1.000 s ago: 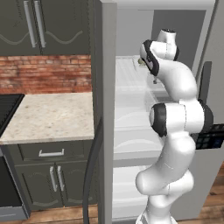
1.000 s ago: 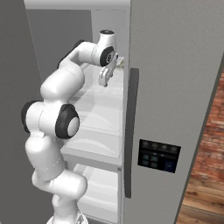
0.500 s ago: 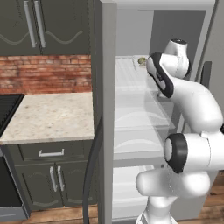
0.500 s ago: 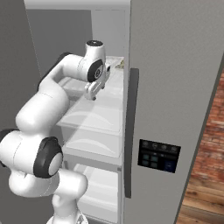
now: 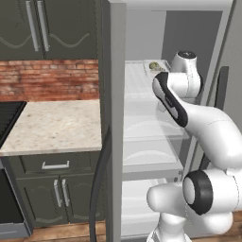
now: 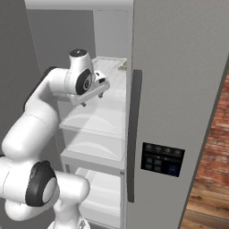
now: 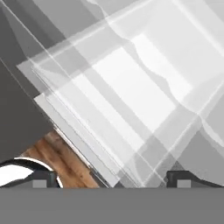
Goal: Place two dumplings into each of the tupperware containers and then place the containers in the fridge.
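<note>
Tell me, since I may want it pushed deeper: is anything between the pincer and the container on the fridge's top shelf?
Nothing visible does. The container sits on the top shelf of the open fridge. The open pincer hangs just below and in front of it, pointing down, with only open air between them.

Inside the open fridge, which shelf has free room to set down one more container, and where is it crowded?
In the fridge, the top shelf is bare at its left and front; its back right corner holds a container with dumplings. The middle shelf looks fully free. The arm and tool crowd the right front.
</note>
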{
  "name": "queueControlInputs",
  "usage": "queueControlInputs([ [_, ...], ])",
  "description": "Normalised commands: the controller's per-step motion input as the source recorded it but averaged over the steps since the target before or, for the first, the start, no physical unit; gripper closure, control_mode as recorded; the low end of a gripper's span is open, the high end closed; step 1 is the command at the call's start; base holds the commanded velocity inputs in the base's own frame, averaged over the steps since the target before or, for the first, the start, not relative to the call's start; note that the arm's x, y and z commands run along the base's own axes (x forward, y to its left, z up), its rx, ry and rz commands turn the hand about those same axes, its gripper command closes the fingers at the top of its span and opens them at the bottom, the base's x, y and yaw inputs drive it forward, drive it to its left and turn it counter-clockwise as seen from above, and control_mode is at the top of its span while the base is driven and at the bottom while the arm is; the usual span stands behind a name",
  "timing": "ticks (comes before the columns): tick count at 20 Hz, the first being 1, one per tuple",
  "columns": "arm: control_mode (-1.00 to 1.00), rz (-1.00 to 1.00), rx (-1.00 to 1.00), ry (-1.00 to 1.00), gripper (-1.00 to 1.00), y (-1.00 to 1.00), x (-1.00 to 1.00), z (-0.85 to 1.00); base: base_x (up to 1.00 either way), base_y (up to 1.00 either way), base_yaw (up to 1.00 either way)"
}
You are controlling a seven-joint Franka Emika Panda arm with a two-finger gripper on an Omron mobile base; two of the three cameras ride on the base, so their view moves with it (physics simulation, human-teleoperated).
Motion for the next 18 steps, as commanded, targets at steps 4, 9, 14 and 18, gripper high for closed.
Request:
queueControlInputs([
  [4,-1.00,-0.57,0.25,0.07,-1.00,-0.01,-0.21,0.24,0.00,0.00,0.00],
  [9,-1.00,-0.47,0.35,0.09,-1.00,-0.07,-0.82,0.23,0.00,0.00,0.00],
  [14,-1.00,-0.35,0.17,0.01,-1.00,-0.01,-0.94,0.10,0.00,0.00,0.00],
  [18,-1.00,-0.23,0.00,0.00,-1.00,0.01,-0.98,0.00,0.00,0.00,0.00],
])
